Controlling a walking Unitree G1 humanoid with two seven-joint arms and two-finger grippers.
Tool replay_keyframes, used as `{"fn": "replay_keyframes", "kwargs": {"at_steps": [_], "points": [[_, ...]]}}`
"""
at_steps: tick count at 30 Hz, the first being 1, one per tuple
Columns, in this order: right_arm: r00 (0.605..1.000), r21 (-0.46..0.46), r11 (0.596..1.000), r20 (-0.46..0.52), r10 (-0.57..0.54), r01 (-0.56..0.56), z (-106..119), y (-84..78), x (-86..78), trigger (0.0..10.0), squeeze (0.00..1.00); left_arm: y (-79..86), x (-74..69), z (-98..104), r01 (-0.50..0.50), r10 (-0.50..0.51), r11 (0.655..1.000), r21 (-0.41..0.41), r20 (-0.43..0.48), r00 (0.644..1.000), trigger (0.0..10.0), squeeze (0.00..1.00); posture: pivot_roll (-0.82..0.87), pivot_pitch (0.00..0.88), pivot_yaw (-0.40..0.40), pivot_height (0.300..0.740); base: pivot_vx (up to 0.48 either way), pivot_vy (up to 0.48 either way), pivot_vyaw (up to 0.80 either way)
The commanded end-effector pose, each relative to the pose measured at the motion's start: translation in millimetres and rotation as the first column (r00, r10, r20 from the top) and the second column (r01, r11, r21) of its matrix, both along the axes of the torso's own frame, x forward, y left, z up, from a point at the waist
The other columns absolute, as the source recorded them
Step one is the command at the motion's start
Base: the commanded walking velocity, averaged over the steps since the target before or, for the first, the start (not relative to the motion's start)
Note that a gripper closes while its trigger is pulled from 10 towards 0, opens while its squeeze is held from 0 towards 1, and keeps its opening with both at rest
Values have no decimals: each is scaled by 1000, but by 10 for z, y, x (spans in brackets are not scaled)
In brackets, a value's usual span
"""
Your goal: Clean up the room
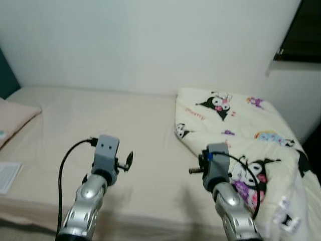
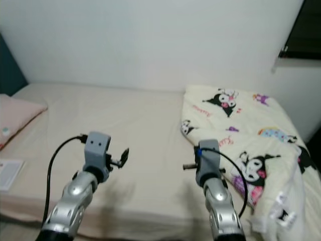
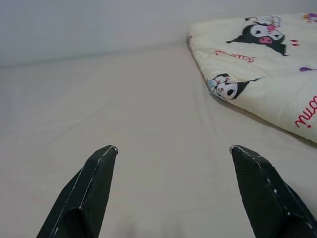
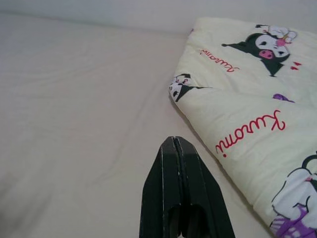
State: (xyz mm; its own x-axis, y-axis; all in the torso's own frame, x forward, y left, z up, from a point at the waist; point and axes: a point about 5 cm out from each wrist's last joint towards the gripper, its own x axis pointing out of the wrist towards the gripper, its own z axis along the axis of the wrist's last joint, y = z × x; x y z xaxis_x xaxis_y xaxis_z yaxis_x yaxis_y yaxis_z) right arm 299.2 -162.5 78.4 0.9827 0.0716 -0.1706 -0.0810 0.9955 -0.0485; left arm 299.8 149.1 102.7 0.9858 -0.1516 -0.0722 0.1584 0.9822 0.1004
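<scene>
A cream blanket [image 1: 251,125] printed with black cartoon characters lies folded on the right half of a bed with a beige sheet [image 1: 100,115]. Both my arms are raised over the bed's front edge. In the left wrist view my left gripper [image 3: 173,148] is open, its fingers wide apart above bare sheet, and the blanket's edge [image 3: 257,69] lies ahead and to one side. My right gripper [image 4: 174,140] is shut with nothing in it. It points at the sheet just beside the blanket's folded edge [image 4: 237,99].
A pink pillow [image 1: 12,118] rests at the bed's left end, with a white sheet of paper [image 1: 9,175] near the front left edge. A white wall runs behind the bed. A dark window [image 1: 306,30] sits at the upper right.
</scene>
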Motion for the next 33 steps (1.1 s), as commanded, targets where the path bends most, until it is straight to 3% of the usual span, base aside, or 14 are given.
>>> {"fn": "replay_keyframes", "kwargs": {"at_steps": [1,9,24,26,33], "points": [[1000,-14,1000,-1,6,-6,2,-14,-5,10000,0,11,-7,-30,2,-2,1000,7,-18,1000,10000,0,0,0,2,740,0,-465,531],[1000,-21,1000,-2,-17,17,-4,-37,-12,10000,0,6,-11,-32,6,-6,1000,7,-21,1000,10000,0,1,0,7,740,0,-469,733],[998,-5,998,6,-66,67,1,-103,-18,10000,0,14,5,-15,7,-7,1000,2,-19,1000,10000,0,1,0,16,740,0,-463,0],[997,0,997,7,-72,72,2,-104,-22,10000,0,21,18,-29,1,-3,999,-35,-54,999,10000,0,2,0,17,740,0,240,0],[996,11,996,15,-84,84,5,-101,-34,10000,0,47,35,-36,-7,4,999,-36,-67,998,10000,0,2,0,24,740,0,480,0]]}}
